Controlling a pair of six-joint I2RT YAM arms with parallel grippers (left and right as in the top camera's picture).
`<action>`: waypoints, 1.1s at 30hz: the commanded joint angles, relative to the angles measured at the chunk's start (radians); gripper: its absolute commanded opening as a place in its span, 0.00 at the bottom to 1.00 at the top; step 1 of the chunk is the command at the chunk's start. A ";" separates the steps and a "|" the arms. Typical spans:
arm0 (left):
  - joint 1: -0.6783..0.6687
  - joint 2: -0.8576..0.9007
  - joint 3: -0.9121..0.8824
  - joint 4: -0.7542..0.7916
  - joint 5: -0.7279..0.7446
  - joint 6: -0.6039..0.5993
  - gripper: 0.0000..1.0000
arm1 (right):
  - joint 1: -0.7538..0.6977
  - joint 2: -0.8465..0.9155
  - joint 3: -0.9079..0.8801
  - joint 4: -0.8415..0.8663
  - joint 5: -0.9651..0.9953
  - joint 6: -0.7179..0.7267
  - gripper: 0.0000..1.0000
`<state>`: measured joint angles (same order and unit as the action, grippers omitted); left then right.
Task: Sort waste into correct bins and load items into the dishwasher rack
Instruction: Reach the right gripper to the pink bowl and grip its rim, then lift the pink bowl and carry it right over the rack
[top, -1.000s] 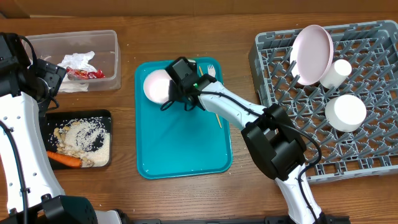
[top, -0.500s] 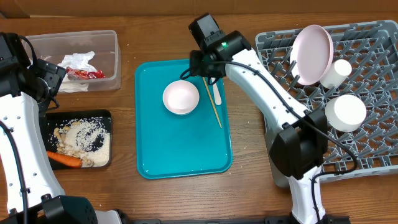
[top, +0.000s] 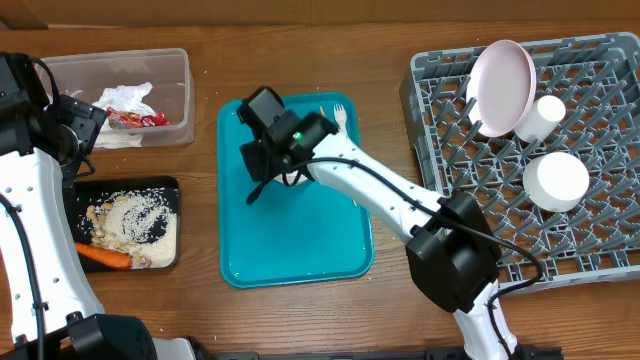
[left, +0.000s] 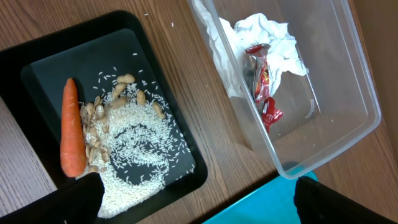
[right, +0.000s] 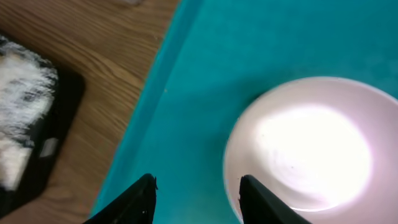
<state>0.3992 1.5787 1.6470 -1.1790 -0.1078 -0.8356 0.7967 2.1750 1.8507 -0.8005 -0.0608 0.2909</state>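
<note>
Right gripper (right: 198, 180) low over the left part of the teal tray (top: 300, 250); jaws spread, nothing pinched. Bowl (right: 311, 149) upright on the tray; its left rim sits at the right-hand finger (right: 261, 200), while the other finger (right: 134, 200) is over bare tray. Wrist view blurred, so contact with the rim cannot be told. From overhead the right arm (top: 370, 190) lies across the tray and hides the bowl almost completely; it also covers most of the stick (top: 322, 110). Fork (top: 340, 113) at the tray's far edge, its handle partly under the arm.

Rack (top: 600, 250) on the right of the table (top: 205, 100); plate (top: 503, 88) on edge, cup (top: 548, 115) just beside it, second bowl (top: 556, 180) nearer.

Left gripper (left: 198, 186) spread wide and empty, held above the gap between tub (left: 348, 81) and black tray (left: 180, 134). Tub holds napkins (left: 264, 28) and wrapper (left: 264, 81); black tray holds rice (left: 134, 155), nuts (left: 99, 134) and carrot (left: 73, 127) along its edge.
</note>
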 joint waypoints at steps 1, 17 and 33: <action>-0.001 0.005 0.007 0.002 -0.003 -0.010 1.00 | -0.002 -0.018 -0.068 0.041 0.042 0.016 0.47; -0.001 0.005 0.007 0.002 -0.003 -0.010 1.00 | 0.021 0.027 -0.142 0.100 0.023 0.020 0.42; -0.001 0.005 0.007 0.002 -0.003 -0.010 1.00 | 0.020 0.037 -0.113 0.088 0.026 0.024 0.20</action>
<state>0.3992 1.5787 1.6470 -1.1790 -0.1078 -0.8360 0.8131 2.2021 1.7180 -0.7040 -0.0368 0.3153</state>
